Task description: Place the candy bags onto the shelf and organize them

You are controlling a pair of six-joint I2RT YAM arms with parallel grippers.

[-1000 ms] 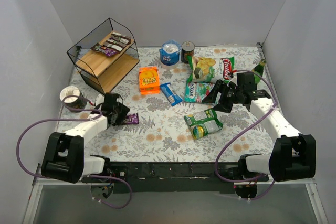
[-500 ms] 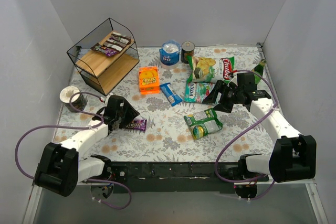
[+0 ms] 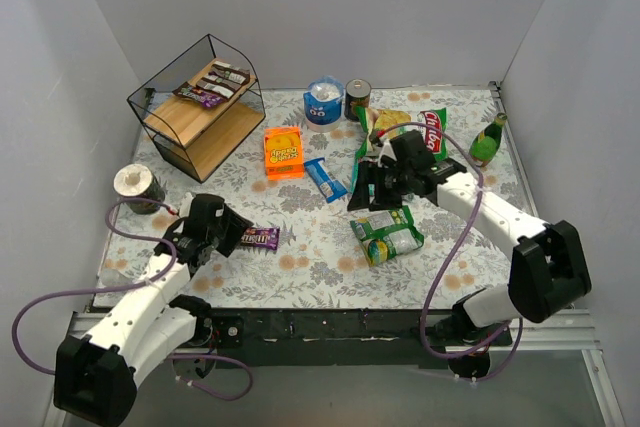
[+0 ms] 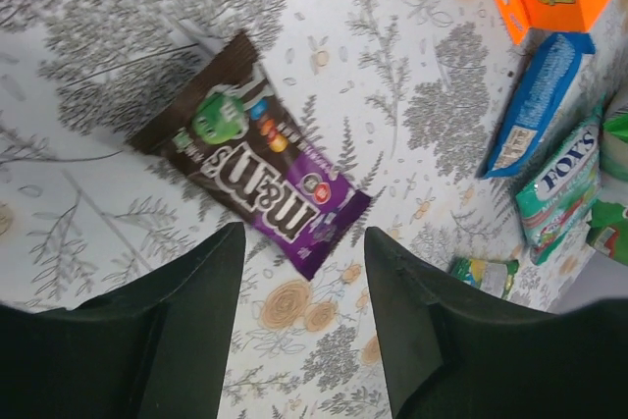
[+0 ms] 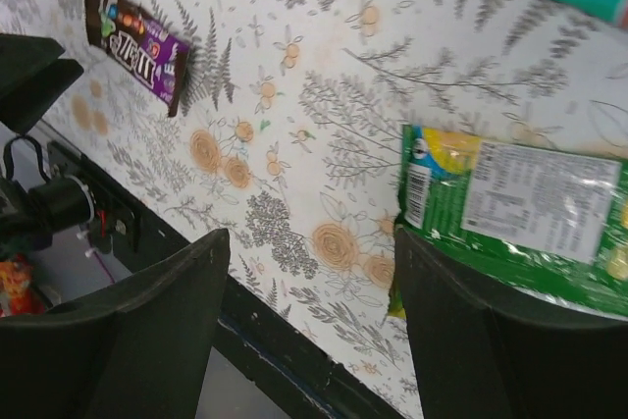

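Brown-purple M&M's bag (image 4: 250, 154), glossy, flat, green character at brown end

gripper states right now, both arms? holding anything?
left gripper: open, holding nothing; the M&M's bag lies flat just beyond its fingertips.
right gripper: open, holding nothing.

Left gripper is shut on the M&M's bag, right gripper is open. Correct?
Not quite. The left gripper is open, not shut on the M&M's bag. The left wrist view shows the bag lying flat on the table, with the two fingers spread apart at its near end and neither one touching it. The right gripper is open, as you said.
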